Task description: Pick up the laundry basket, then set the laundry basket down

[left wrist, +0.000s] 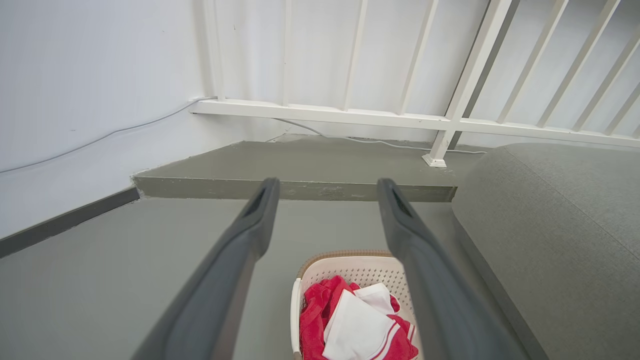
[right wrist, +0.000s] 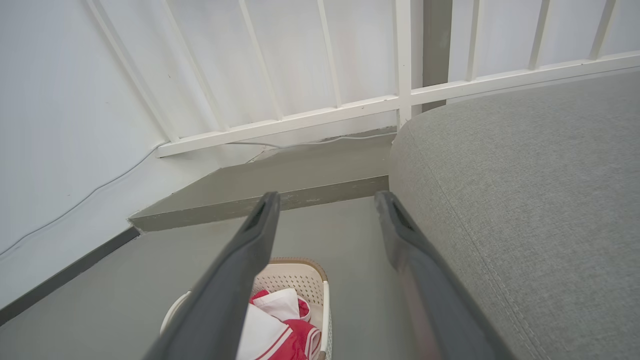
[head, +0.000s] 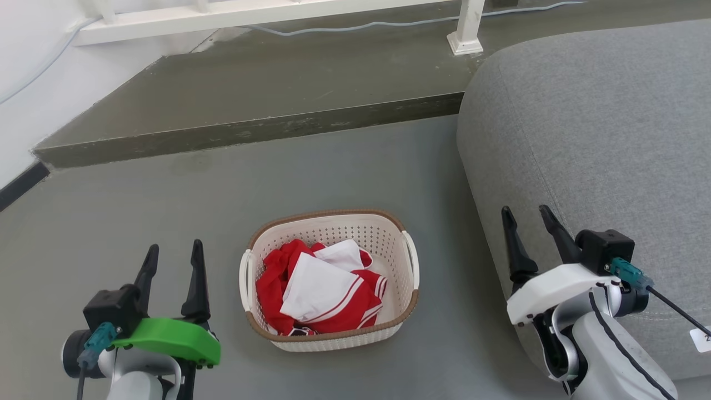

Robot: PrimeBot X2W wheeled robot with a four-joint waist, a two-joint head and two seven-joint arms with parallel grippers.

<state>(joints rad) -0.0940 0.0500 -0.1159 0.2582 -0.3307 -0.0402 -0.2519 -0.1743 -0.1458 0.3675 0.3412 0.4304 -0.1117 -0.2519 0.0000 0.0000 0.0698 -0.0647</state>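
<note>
Left hand (head: 175,245), right hand (head: 525,209): fingers apart, empty, either side of laundry basket (head: 333,230); tag (head: 702,339) illegible.

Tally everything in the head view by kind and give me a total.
basket: 1
clothes pile, red and white, in the basket: 1
claws: 2, left claw and right claw
sofa: 1
railing: 1
cable: 1
Total: 7

Clothes (head: 316,289) partly cover the laundry basket (head: 333,229) floor (wrist views crop its near end).
</note>
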